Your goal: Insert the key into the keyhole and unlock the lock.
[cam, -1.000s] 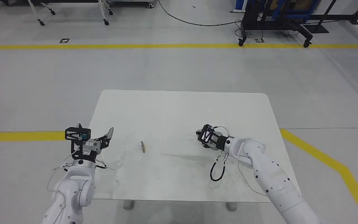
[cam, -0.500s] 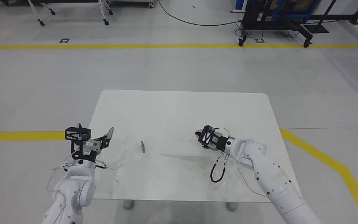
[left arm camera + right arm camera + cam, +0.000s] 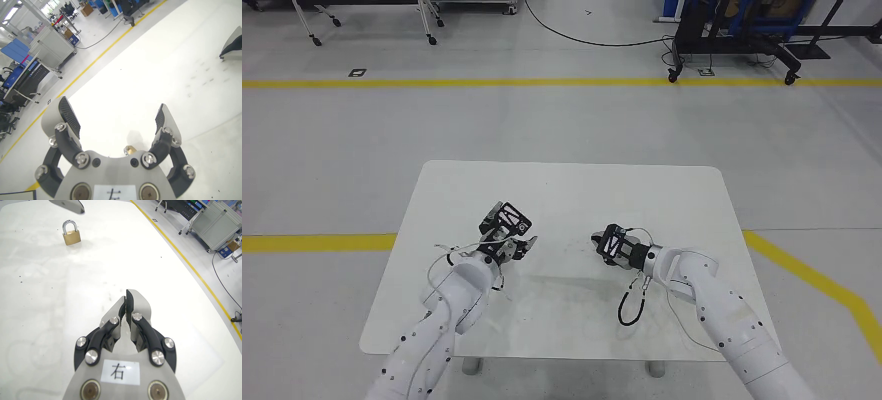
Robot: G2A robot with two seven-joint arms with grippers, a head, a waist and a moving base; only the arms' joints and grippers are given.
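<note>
1. Left gripper (image 3: 113,106): jaws spread wide, ribbed pads facing each other across a gap. Nothing is gripped, and bare table (image 3: 136,72) shows between the pads.
2. Padlock (image 3: 71,236): stands upright on the table, shackle up and closed.
3. Padlock against the left jaws: its brass body (image 3: 130,149) shows low in the gap, at the root of the fingers and nearer one of them. It is not between the pads.
4. Right gripper (image 3: 126,294): jaws closed, pads pressed together at the tips. Whether anything is pinched between them cannot be told.
5. Padlock against the right jaws: ahead of the closed tips, well apart from them and off to one side of their line.
6. One left finger (image 3: 66,204) hangs just beyond the padlock's shackle, as seen from the right wrist.
7. Top view: the two grippers face each other over the middle of the table, near but apart.
</note>
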